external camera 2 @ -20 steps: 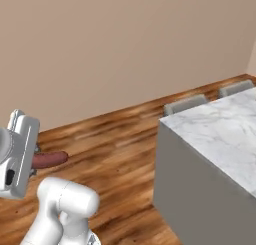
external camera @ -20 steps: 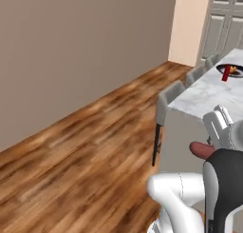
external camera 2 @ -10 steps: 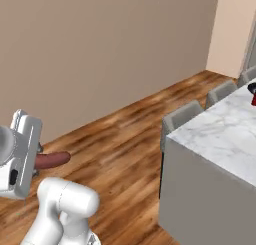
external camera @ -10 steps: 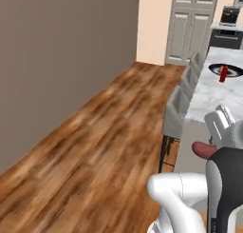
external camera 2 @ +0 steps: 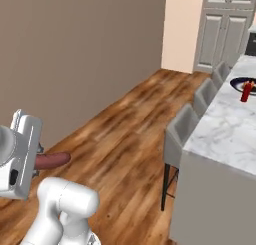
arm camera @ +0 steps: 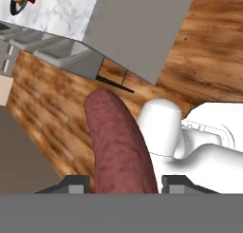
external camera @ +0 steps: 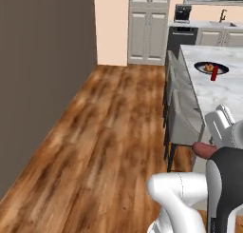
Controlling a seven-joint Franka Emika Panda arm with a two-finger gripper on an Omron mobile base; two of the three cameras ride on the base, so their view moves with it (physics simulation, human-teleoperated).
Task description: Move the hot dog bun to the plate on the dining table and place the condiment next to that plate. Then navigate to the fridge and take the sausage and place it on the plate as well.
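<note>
**Claw carries the sausage**

The claw (arm camera: 118, 182) is closed on the sausage (arm camera: 119, 141), which sticks out over the wood floor (external camera: 99, 146). Far off on the marble worktop (external camera: 223, 92), the bun (external camera: 209, 66) lies on the dark plate (external camera: 203, 68) with the red bottle (external camera: 214, 73) just beside it. Grey chairs (external camera 2: 180, 134) line the worktop

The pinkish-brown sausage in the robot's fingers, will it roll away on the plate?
Probably a little. The round, smooth pinkish-brown sausage looks apt to roll sideways. It sticks straight out of the gripper without drooping, so it seems fairly stiff. The dark round plate already holds the orange-tan bun, which might stop it.
</note>
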